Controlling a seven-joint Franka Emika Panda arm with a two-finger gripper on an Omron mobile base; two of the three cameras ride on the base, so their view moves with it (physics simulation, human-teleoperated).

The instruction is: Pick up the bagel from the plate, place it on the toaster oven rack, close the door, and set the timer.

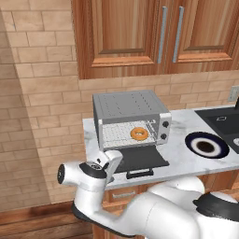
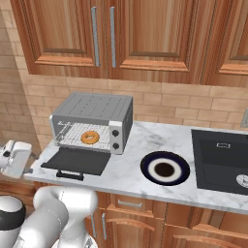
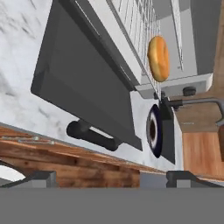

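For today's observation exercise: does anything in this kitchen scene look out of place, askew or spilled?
Nothing stands out. The bagel lies flat on the toaster oven rack, the door hangs open over the counter edge, and the plate sits bare nearby.

Bagel on rack inside oven; door flat before it; plate right.

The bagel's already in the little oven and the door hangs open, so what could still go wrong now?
The open pincer sits low, to the left of the door and its handle; it might push the bar badly and leave the door ajar. A hard swing could jolt the bagel on the rack.
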